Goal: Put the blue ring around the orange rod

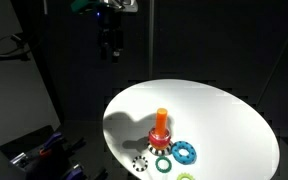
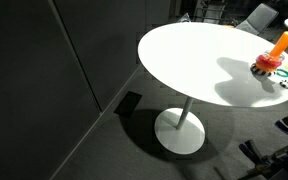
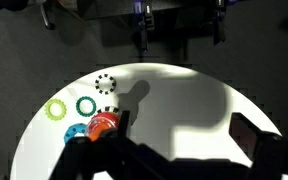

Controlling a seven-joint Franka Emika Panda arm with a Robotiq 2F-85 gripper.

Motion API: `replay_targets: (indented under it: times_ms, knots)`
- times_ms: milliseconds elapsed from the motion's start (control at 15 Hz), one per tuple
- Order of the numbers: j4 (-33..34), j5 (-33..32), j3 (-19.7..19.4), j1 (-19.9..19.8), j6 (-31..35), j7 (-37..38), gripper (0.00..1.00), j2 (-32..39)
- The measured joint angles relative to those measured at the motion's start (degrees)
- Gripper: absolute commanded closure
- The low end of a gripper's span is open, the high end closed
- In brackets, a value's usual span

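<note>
The orange rod [image 1: 161, 122] stands upright on its red base on the white round table [image 1: 214, 110]. The blue ring [image 1: 186, 152] lies flat on the table just beside the base. In the wrist view the rod [image 3: 102, 124] shows from above at the lower left, with the blue ring [image 3: 75, 132] next to it. My gripper [image 1: 109, 46] hangs high above the table's far edge, well away from both. In the wrist view its fingers [image 3: 184, 135] are wide apart with nothing between them. In an exterior view the rod [image 2: 282, 45] shows at the right edge.
A teal ring [image 1: 162, 164], a black-and-white toothed ring [image 1: 139, 164] and a yellow-green ring [image 1: 186, 177] lie near the table's front edge, close to the rod. The table stands on a single pedestal [image 2: 180, 130]. The surroundings are dark.
</note>
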Motion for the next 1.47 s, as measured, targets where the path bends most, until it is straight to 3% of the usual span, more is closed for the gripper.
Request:
replay_targets:
  times_ms: [600, 1467]
  knots:
    - [0.0, 0.1, -3.0, -0.4, 8.1, 1.6, 0.0, 6.2]
    - [3.6, 0.4, -10.9, -6.7, 17.8, 8.2, 0.0, 14.6]
